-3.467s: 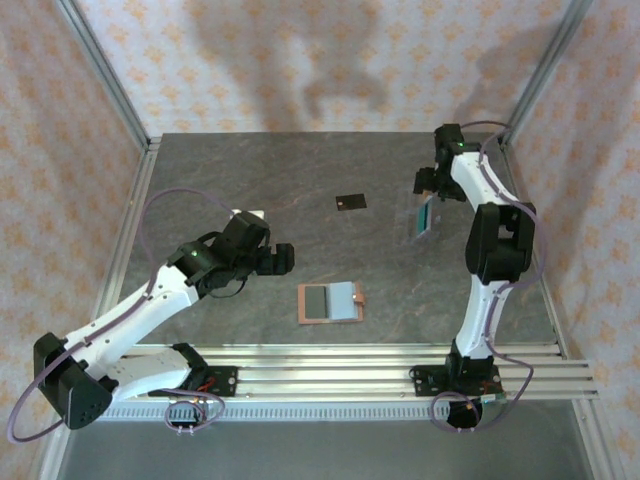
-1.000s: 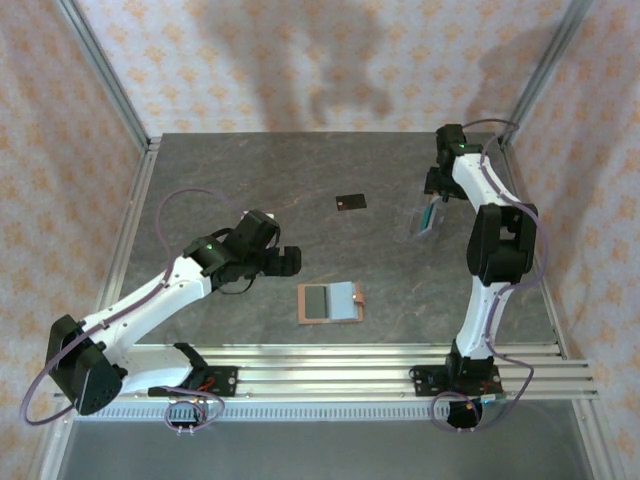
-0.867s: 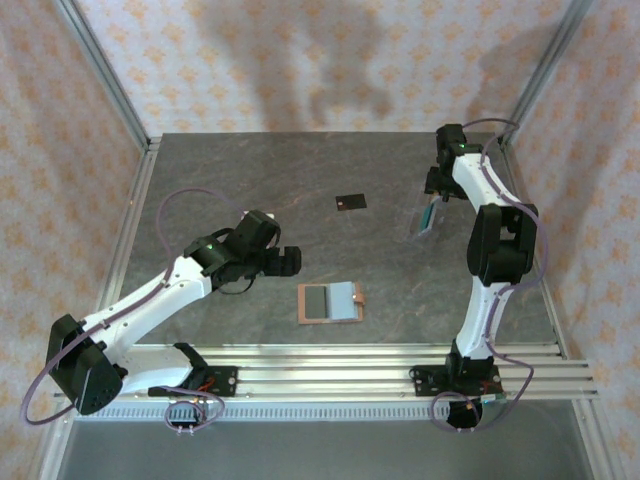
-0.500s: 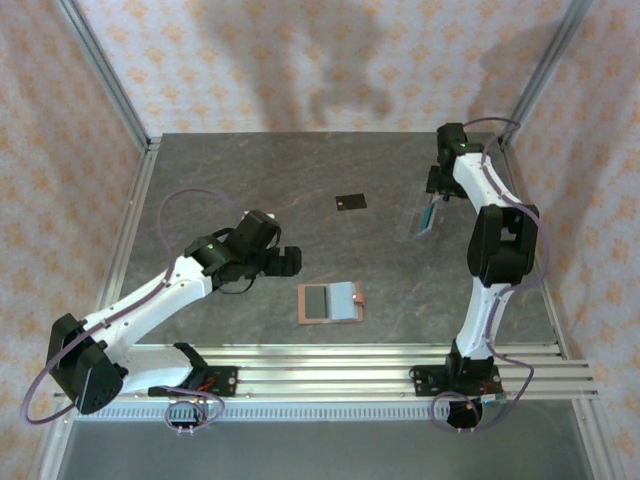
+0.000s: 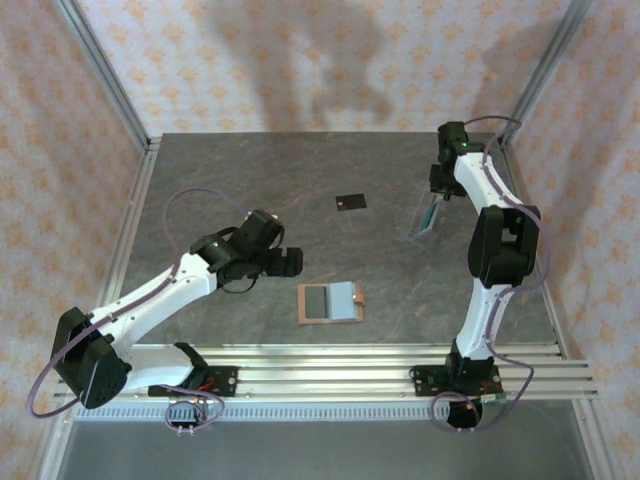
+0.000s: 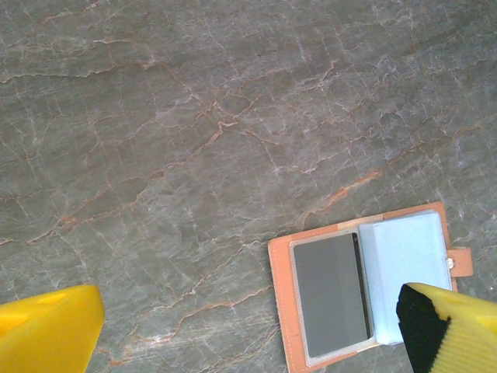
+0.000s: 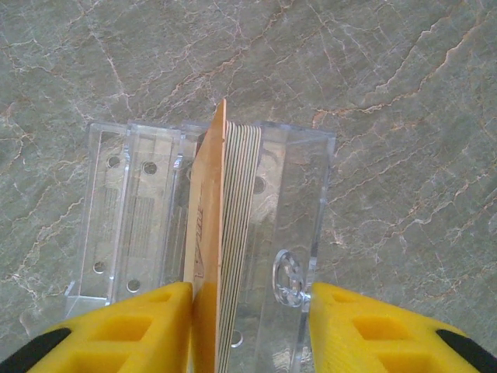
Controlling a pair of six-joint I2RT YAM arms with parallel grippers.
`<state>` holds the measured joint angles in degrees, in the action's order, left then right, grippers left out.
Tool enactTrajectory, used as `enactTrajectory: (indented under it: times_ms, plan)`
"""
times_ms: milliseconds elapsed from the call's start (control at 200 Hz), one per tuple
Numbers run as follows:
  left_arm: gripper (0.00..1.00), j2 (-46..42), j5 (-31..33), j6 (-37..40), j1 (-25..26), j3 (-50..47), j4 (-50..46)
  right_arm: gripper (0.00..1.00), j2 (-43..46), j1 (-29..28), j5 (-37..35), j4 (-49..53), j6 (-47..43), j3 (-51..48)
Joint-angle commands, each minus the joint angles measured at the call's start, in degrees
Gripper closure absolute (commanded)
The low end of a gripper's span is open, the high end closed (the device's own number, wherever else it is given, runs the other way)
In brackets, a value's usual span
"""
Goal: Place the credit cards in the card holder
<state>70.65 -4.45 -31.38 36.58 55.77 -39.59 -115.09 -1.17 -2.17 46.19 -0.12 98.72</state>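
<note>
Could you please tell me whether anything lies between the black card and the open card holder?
Nothing visible does: only bare table separates the black card from the card holder, which lies open nearer the arm bases.

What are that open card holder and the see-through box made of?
Card holder: matte tan cover, seemingly leather or imitation, with a snap tab; its pockets look like clear, slightly glossy soft plastic. See-through box: apparently hard clear plastic, judging by moulded ridges, round holes and pale reflections.
</note>
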Motion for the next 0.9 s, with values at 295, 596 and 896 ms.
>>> enactTrajectory:
  times_ms: [295,596,896]
  plan:
    - [0.02,0.5,-0.4,1.4,-0.5,1.1,0.2,0.68,2.1,0.4,-1.5,2.7,-0.6,2.5]
    - [0.02,0.8,-0.7,1.3,-0.5,1.1,0.0,0.72,1.8,0.4,-1.0,3.2,-0.8,3.1]
    - [0.03,0.9,-0.9,1.1,-0.5,0.9,0.1,0.83,1.2,0.4,0.1,3.7,-0.9,3.7]
